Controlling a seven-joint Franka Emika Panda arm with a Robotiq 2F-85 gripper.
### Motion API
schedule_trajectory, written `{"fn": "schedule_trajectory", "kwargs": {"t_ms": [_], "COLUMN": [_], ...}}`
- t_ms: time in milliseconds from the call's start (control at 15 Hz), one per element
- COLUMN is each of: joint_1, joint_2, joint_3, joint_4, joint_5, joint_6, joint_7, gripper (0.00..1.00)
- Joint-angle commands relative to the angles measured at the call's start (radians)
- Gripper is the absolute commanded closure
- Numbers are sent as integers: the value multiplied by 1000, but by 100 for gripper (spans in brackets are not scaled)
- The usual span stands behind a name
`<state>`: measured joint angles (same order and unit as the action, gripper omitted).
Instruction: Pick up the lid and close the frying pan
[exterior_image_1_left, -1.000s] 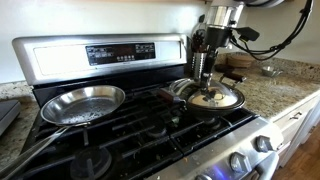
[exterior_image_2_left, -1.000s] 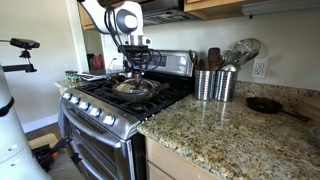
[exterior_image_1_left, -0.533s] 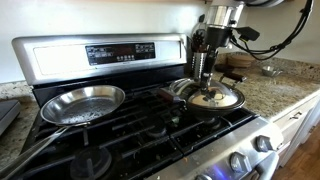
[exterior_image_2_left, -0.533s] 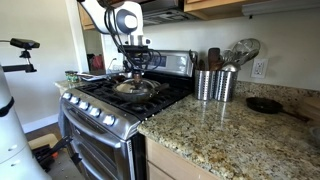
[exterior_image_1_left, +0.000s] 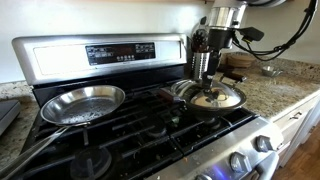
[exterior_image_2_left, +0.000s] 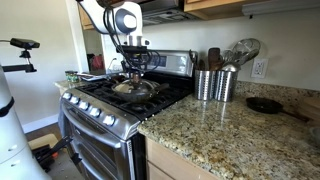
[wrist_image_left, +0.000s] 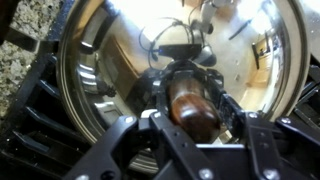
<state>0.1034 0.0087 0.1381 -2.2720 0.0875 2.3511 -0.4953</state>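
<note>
Gripper (exterior_image_1_left: 209, 90) slightly shifted; lid (exterior_image_1_left: 226, 99) flat on frying pan (exterior_image_1_left: 198, 110), knob upward.

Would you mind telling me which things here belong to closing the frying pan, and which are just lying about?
Job in hand: the lid, the frying pan beneath it, the gripper at the lid's knob.
Lying about: silver pan, utensil canisters, small dark pan on the counter.

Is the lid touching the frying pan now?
Touching. In an exterior view the lid lies on the frying pan, its metal rim resting on the pan's edge.
</note>
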Motion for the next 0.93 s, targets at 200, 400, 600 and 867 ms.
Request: {"fn": "schedule_trajectory", "kwargs": {"t_ms": [200, 400, 600, 867], "joint_1": [3, 5, 7, 7], "joint_2": [-112, -186, -266, -375], "joint_3": [-14, -25, -40, -64], "joint_4": [-97, -136, -176, -236], "joint_5": [-30, -26, -23, -15], "joint_6": [17, 33, 59, 132], "joint_7": [2, 9, 43, 125], "gripper": [0, 0, 0, 0]}}
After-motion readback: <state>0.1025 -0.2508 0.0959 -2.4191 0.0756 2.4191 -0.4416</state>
